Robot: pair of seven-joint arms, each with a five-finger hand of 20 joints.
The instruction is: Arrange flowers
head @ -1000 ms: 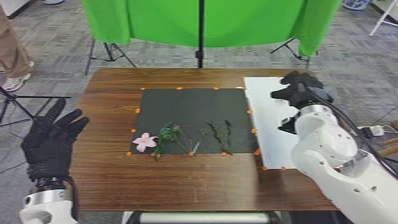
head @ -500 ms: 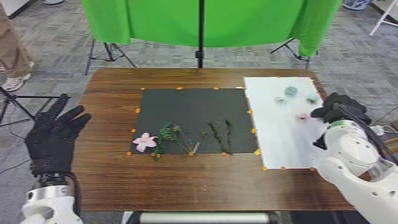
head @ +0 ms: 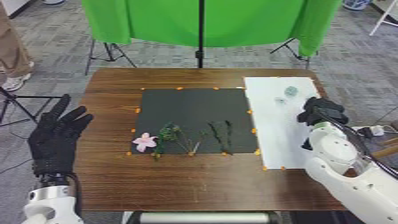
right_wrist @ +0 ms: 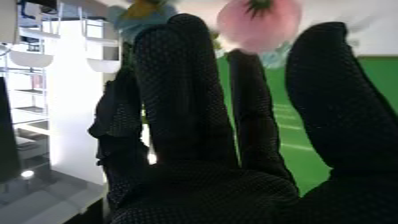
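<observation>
Head view: your right hand (head: 320, 111) is at the right edge of the white sheet (head: 280, 130), palm side hard to read from here.
Pink bloom: in the right wrist view, the pink bloom (right_wrist: 259, 22) lies just beyond the fingertips, between the thumb's tip and the neighbouring fingers; whether it touches them, you cannot tell.
Bloom's axis: its green base points away from your hand, its petals towards the fingertips.
Nearer arm: the right, clearly; the left is across the table (head: 178, 185).
Right hand: fingers straight and thumb apart, with nothing clamped.
Left hand: your left hand (head: 60, 140) is beside the table's left edge, fingers spread, holding nothing.
Blue flower: the blue flower (right_wrist: 142, 17) with a yellow centre is just past the fingertips, on the side away from the thumb.
White sheet: 2 blue-green flowers (head: 290, 91) lie farther forward than the right hand, to its left.
Black sheet: on the black sheet (head: 191, 107), the pink flower (head: 145, 142) is at the near left, with green sprigs (head: 166, 132) beside it and 2 dark stems (head: 218, 136) farther right.
Step in hand: probably picking the next flower for the black sheet; the layout looks part done.
Next move: you would likely bring thumb and fingers in around the pink bloom.
Risk: closing wide could crush soft petals or drag the blue flower along.
</observation>
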